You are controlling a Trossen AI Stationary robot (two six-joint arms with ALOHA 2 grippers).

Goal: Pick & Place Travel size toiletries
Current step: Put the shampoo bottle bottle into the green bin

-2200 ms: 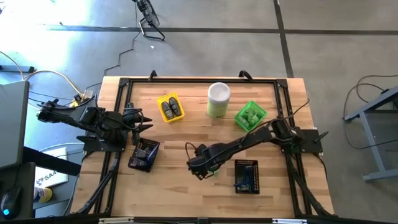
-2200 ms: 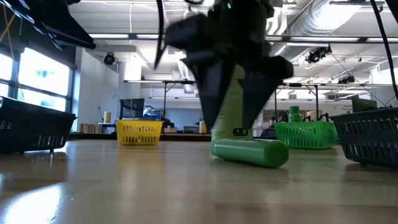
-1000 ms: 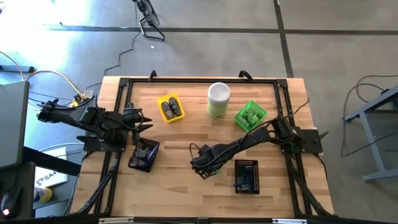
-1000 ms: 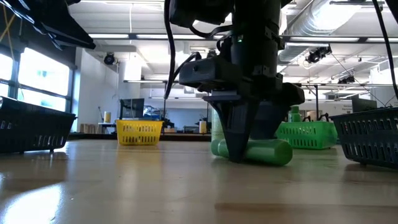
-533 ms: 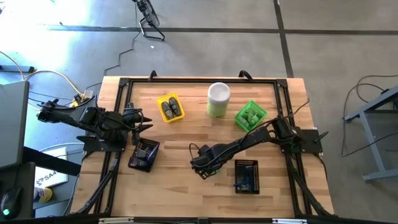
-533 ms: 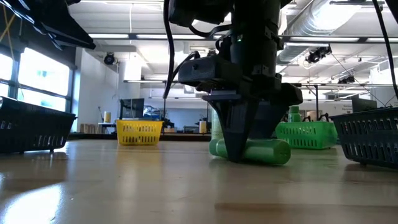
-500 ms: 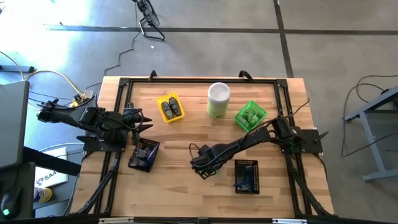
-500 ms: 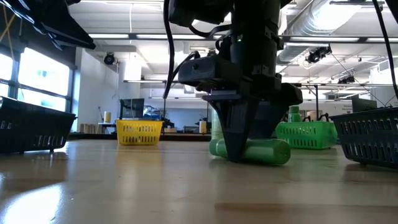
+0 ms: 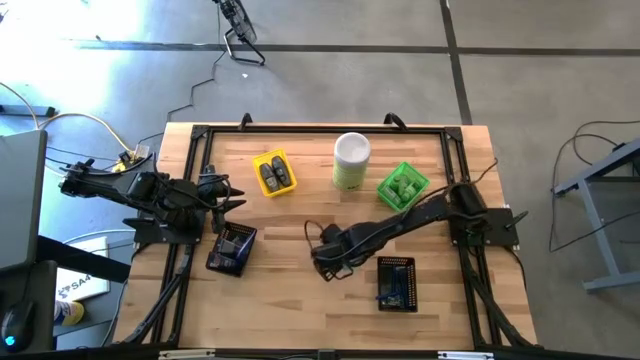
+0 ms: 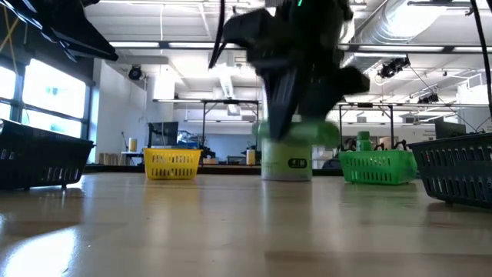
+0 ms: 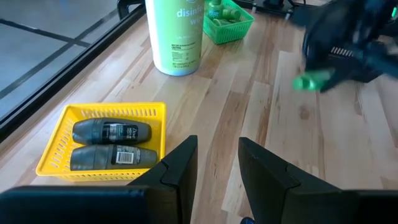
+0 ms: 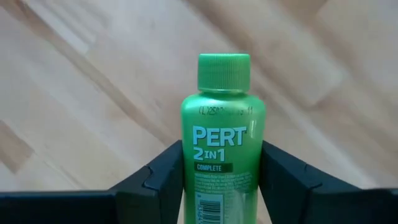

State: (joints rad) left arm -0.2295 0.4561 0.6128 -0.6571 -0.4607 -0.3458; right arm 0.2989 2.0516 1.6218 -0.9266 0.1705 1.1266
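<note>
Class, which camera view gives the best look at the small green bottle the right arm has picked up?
The right wrist view: the green bottle fills the frame between the right hand's fingers, label readable. The low view shows a green blur; the left wrist view a small blurred bit; the high view hides it.

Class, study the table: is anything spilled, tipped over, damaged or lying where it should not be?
Nothing stands out. The yellow tray holds two dark roll-ons lying neatly side by side, the tall disinfecting-wipes canister stands upright, and the right gripper holds the green Pert bottle above bare wood.
</note>
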